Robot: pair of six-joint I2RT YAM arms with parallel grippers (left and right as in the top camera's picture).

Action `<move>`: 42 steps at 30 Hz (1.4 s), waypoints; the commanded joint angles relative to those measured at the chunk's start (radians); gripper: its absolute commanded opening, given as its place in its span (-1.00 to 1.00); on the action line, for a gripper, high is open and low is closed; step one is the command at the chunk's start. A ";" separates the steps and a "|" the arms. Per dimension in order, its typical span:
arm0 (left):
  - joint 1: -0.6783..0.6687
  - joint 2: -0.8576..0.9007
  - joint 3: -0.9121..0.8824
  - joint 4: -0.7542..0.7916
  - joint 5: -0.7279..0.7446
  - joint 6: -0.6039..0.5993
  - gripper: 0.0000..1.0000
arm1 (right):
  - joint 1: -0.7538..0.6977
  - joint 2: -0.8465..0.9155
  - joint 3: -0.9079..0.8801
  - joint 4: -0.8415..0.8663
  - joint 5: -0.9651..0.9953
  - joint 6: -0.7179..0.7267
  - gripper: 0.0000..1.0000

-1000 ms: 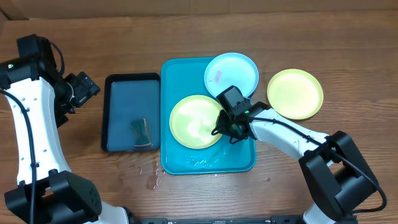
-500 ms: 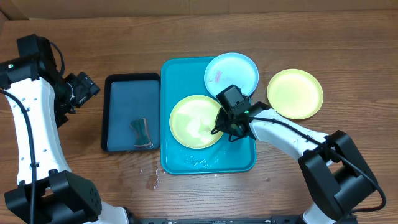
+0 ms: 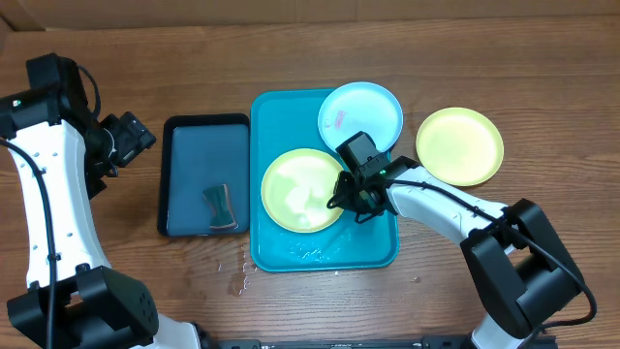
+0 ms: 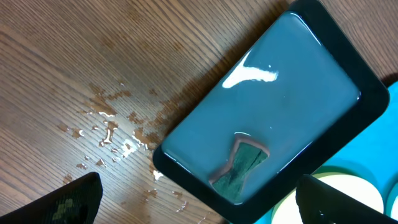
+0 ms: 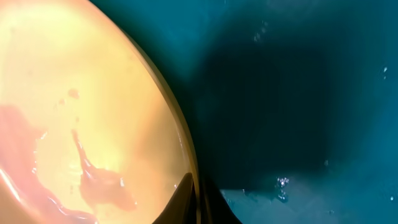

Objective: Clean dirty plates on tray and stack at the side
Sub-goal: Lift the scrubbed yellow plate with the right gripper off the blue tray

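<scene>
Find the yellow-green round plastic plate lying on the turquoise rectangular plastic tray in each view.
Overhead: yellow-green round plastic plate near the centre, on the tray's left half.
Left wrist: bottom right corner, partly hidden.
Right wrist: fills the left half.
Shared landmark: the turquoise rectangular plastic tray.

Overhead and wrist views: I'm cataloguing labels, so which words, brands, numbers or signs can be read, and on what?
None: no text can be read in any view.
The turquoise tray, dark tray and yellow-green plates are unprinted; pink marks on the light blue plate are smears, not writing.
</scene>
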 commanded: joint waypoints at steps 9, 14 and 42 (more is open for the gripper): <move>0.002 -0.020 0.013 -0.003 -0.013 -0.013 1.00 | -0.038 -0.096 0.095 -0.149 -0.016 -0.087 -0.92; 0.002 -0.020 0.013 -0.003 -0.013 -0.013 1.00 | -0.045 -0.100 0.190 -0.229 -0.008 -0.109 -0.92; 0.002 -0.020 0.013 -0.003 -0.013 -0.013 0.99 | 0.238 -0.009 0.253 0.285 0.308 -0.057 -0.92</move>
